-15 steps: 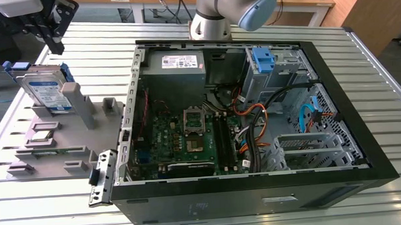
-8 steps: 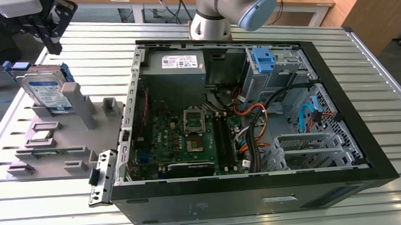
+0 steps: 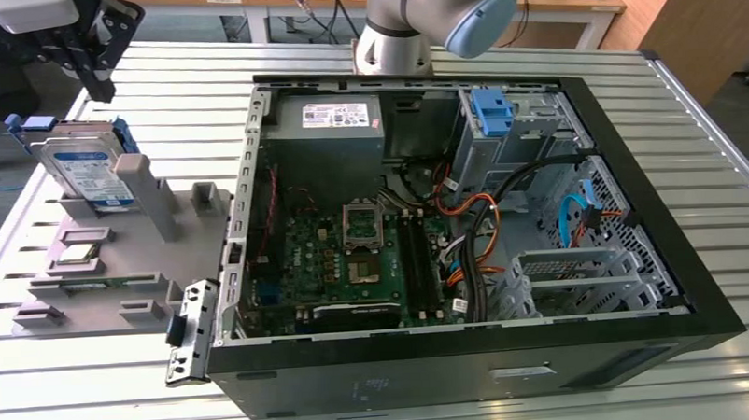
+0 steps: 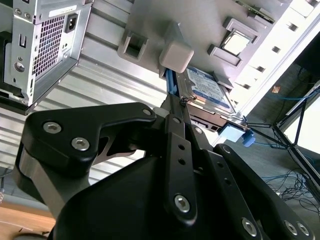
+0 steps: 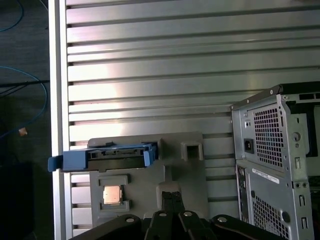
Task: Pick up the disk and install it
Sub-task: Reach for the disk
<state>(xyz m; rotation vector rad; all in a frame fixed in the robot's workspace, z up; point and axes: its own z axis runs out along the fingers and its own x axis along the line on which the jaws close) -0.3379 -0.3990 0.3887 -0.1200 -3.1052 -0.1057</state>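
Observation:
The disk [image 3: 89, 173] stands on edge in a grey holder fixture [image 3: 115, 266] on the exterior view's left, silver with a white-and-blue label and blue rails. My gripper [image 3: 100, 87] hangs above and slightly behind it, apart from it, fingers shut together on nothing. In the first wrist view the disk [image 5: 120, 156] appears edge-on in its blue bracket, beyond the shut gripper [image 5: 170, 196]. The second wrist view shows the gripper [image 4: 172, 102] a short way from the disk [image 4: 205, 87]. The open computer case [image 3: 675, 246] lies on its side to the right.
A processor chip [image 3: 77, 253] sits in the fixture in front of the disk. Inside the case are a power supply [image 3: 334, 118], a motherboard [image 3: 351, 248], cables and a blue bracket [image 3: 490, 108] in the drive cage. The arm's base [image 3: 394, 41] stands behind the case on the slatted table [image 3: 108, 406].

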